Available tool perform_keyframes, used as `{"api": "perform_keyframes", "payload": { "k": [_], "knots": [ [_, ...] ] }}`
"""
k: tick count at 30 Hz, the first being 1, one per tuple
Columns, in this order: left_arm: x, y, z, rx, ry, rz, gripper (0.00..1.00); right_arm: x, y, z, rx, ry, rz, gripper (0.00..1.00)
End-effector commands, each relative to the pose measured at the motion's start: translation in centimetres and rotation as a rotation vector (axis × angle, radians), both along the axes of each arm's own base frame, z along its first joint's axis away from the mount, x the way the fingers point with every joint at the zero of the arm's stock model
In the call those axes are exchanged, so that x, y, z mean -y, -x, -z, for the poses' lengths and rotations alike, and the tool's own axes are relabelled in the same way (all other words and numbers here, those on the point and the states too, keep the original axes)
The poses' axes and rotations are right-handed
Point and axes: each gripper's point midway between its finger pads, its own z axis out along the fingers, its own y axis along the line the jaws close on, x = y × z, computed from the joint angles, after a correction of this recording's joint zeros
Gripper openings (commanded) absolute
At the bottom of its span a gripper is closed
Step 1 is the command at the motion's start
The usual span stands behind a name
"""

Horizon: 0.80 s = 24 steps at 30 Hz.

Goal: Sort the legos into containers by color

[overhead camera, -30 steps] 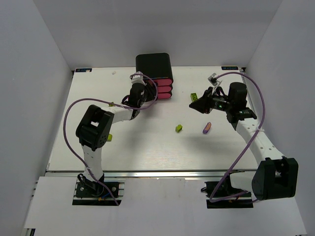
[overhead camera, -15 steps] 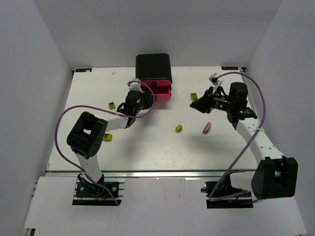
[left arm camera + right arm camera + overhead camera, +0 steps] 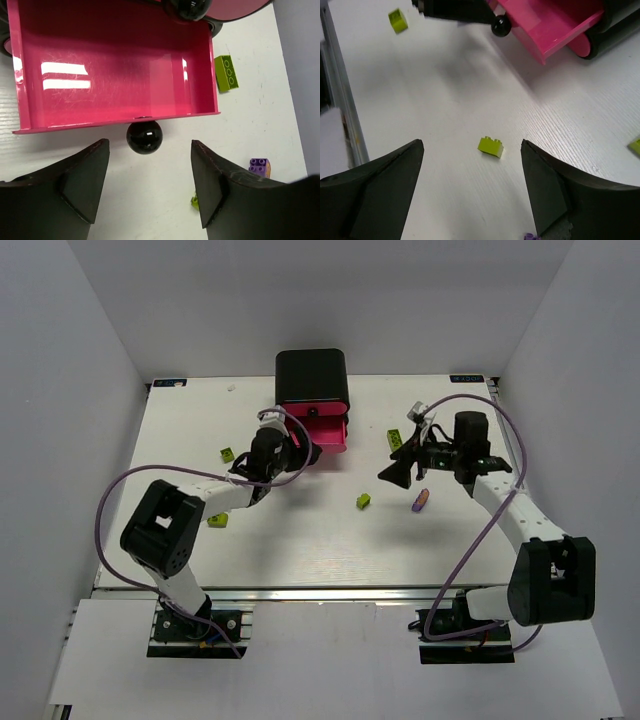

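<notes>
- One pink drawer [image 3: 115, 65] of the black cabinet [image 3: 312, 375] was shut a second ago and now stands pulled well out.
- The left gripper [image 3: 149, 150] has drawn back with it. Its fingers are spread wide to either side of the round black knob [image 3: 144, 137], clear of it and holding nothing.
- The right gripper [image 3: 472, 145] has turned away from the far lime brick [image 3: 396, 439]. It now hangs over the middle lime brick [image 3: 490, 146], fingers wide apart and empty.
- The purple brick [image 3: 421, 500] lies near that one, on its right, where it lay before.
- A third lime brick [image 3: 228, 454] and a fourth lime brick [image 3: 217, 520] lie by the left arm, both unmoved.
</notes>
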Motion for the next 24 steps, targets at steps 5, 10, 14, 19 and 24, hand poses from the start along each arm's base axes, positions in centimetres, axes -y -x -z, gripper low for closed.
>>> {"api": "perform_keyframes", "payload": {
  "k": [5, 10, 14, 19, 24],
  "knots": [
    [-1.8, 3.5, -7.1, 0.0, 0.004, 0.031, 0.8, -0.8, 1.8, 5.6, 0.265, 0.345, -0.335, 0.86],
    [-6.9, 8.2, -10.3, 0.043, -0.078, -0.04, 0.74, -0.7, 3.8, 10.5, 0.588, 0.533, -0.683, 0.83],
    [-11.5, 11.4, -12.1, 0.099, -0.199, -0.12, 0.64, -1.6, 3.2, 12.5, 0.609, 0.598, -0.776, 0.8],
    [-16.5, 14.6, -11.1, 0.118, -0.355, -0.221, 0.65, -2.7, 1.5, 14.4, 0.612, 0.694, -0.837, 0.76],
    [-18.4, 15.5, -10.5, 0.132, -0.39, -0.276, 0.82, -3.7, 0.4, 15.6, 0.623, 0.761, -0.853, 0.76]
  ]
}}
